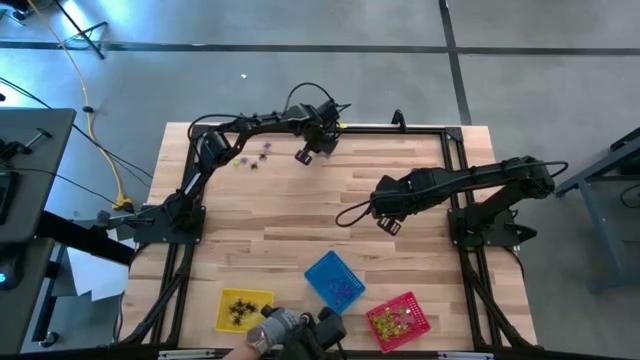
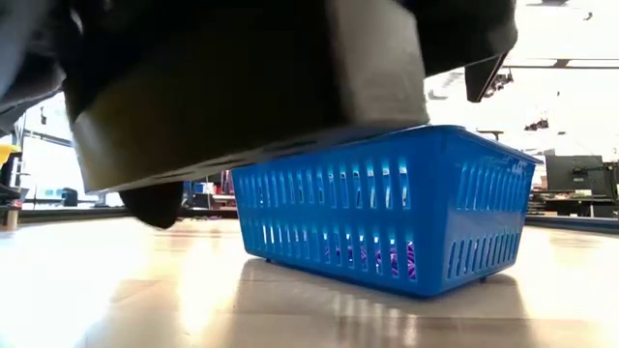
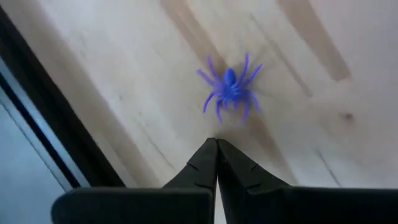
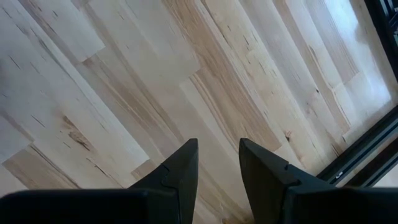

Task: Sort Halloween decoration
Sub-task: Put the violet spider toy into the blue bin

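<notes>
- Your left pincer [image 3: 216, 144] was pressed together with nothing between its tips, hovering over the wooden table [image 1: 300, 200] near the table's far edge.
- Just ahead of those closed tips lay one purple spider trinket [image 3: 229, 88], flat on the table and apart from the fingers [image 3: 200, 163], not touching them.
- In the high view, your left pincer [image 1: 305, 154] sat beside the table's far rail, with a small scatter of loose trinkets [image 1: 252, 156] lying on the wood toward the table's far left corner.
- Your right pincer [image 4: 217, 146] was spread, holding nothing, over bare wood near the middle of the table; in the high view, it [image 1: 388, 224] hung well apart from the loose trinkets.
- Three mesh baskets stood along the table's near edge: the yellow basket [image 1: 243, 309] with dark trinkets in it, the blue basket [image 1: 334, 281] beside it with purple ones, and the red basket [image 1: 398, 320] with yellow-green ones.
- From table height, the blue basket [image 2: 387, 208] showed purple trinkets through its slots, low on the side facing the camera.
- A large dark object filled the upper part of that low view, in front of the blue basket; you could not tell what it was.
</notes>
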Robot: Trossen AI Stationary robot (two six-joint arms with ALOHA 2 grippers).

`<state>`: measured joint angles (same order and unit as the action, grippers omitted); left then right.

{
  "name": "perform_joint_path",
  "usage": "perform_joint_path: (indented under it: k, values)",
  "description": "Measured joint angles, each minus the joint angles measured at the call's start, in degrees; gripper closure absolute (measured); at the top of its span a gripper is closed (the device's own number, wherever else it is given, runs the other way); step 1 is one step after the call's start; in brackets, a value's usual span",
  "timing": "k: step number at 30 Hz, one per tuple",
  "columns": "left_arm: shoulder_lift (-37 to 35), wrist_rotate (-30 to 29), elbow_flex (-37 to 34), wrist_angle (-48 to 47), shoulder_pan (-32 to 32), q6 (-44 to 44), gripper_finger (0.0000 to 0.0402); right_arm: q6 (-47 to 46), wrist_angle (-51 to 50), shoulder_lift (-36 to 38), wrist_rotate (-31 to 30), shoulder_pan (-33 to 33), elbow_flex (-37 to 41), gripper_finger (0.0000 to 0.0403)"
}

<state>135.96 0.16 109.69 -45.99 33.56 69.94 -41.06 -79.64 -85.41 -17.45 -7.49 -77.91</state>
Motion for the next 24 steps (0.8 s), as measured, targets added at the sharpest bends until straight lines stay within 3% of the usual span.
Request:
perform_joint_path:
  k: [24]
  values:
    - [-0.2, -3.7, 1.1, 0.2, -1.4, 9.3, 0.0401, 0.0, 0.2, 0.0, 0.0, 0.0, 0.0, 0.0291]
